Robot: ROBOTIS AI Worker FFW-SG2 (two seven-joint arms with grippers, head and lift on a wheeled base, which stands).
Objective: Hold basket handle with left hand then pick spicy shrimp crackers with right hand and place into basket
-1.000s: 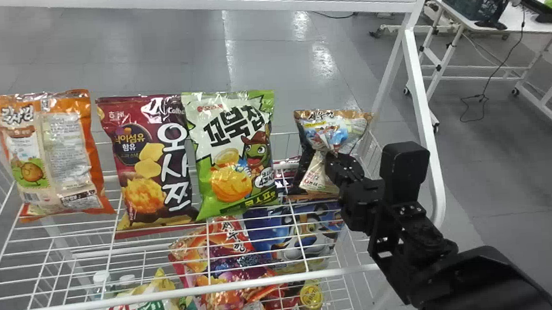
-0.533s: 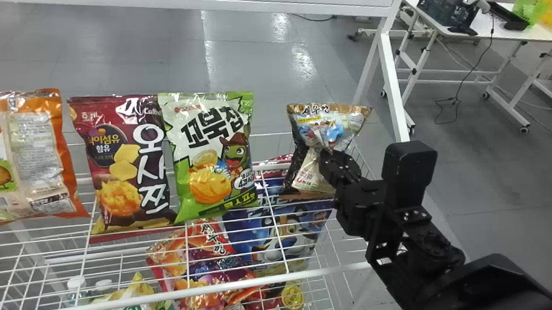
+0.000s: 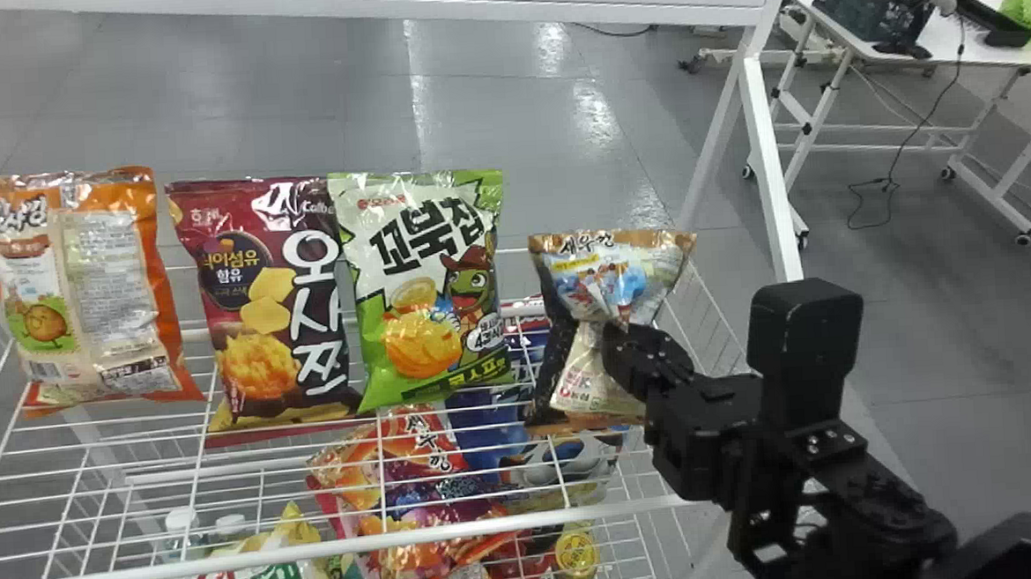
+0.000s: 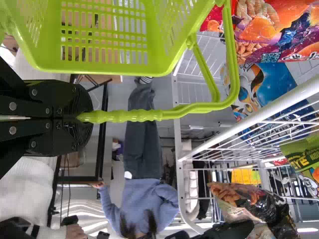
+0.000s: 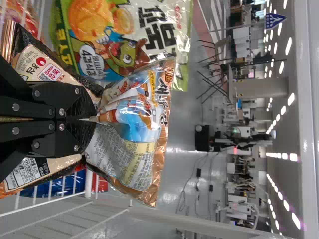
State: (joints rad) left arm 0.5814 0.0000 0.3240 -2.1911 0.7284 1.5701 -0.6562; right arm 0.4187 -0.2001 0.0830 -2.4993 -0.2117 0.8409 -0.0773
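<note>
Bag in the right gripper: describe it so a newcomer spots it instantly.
Head view: find the white wire rack, then the row of upright snack bags along its top. Go to the right end, past the green-and-white bag. It's the brown-topped bag with a blue picture, alone pinched at the waist by the right gripper.

At the white wire shelf's (image 3: 317, 551) left edge, one snack bag (image 3: 119, 293) is orange around cream; the next, a crisp bag (image 3: 258, 268), is maroon with white lettering; the turtle-print bag (image 3: 392, 291) is green and white. Near the right edge, the shrimp cracker bag (image 3: 599, 276) mixes golden brown, black, cream, blue. Lime-green basket (image 4: 104, 68), slotted in rows.
</note>
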